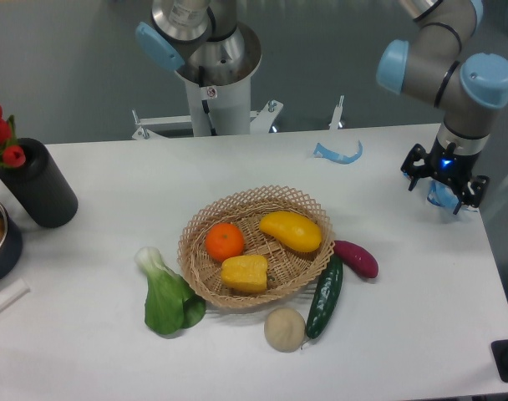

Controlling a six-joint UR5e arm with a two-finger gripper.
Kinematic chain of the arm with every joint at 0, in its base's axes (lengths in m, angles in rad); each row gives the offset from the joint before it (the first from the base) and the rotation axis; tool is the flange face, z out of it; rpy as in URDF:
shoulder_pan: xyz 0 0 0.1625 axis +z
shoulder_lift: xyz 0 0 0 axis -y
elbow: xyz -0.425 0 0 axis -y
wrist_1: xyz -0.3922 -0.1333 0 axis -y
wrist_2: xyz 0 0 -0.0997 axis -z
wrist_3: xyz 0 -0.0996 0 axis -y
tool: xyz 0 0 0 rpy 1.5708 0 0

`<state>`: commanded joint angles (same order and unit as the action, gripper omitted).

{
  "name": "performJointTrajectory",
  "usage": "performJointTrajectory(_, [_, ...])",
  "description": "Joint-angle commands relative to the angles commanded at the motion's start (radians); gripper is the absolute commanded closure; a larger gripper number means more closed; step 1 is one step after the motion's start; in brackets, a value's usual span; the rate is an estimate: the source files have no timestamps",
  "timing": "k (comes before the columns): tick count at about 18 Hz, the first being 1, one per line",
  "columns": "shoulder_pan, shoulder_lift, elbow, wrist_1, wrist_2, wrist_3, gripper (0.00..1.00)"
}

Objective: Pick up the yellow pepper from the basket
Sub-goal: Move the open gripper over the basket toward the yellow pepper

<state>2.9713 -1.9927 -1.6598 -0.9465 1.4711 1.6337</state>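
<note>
Overhead table view: yellow pepper [245,273] lies at the front of the wicker basket [300,201], touching an orange [225,241], near an oval yellow fruit [292,230]. It looks light, glossy, likely slippery; gripping across its blocky sides seems best. Gripper [445,185] hovers far right, well apart; jaws open.

The pepper [244,273] lies in the basket [256,200], well left of and nearer the camera than the gripper's fingers [417,167].
</note>
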Motion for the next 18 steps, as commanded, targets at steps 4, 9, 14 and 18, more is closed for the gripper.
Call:
performJointTrajectory(4, [-0.002,0.000,0.006,0.000,-0.002,0.000,0.00])
performJointTrajectory(9, [-0.012,0.005,0.017,-0.003,0.003,-0.012,0.00])
performJointTrajectory(14, [-0.058,0.070,-0.020,-0.003,0.023,-0.053,0.00])
performJointTrajectory(18, [-0.103,0.081,-0.025,0.003,0.021,-0.231,0.00])
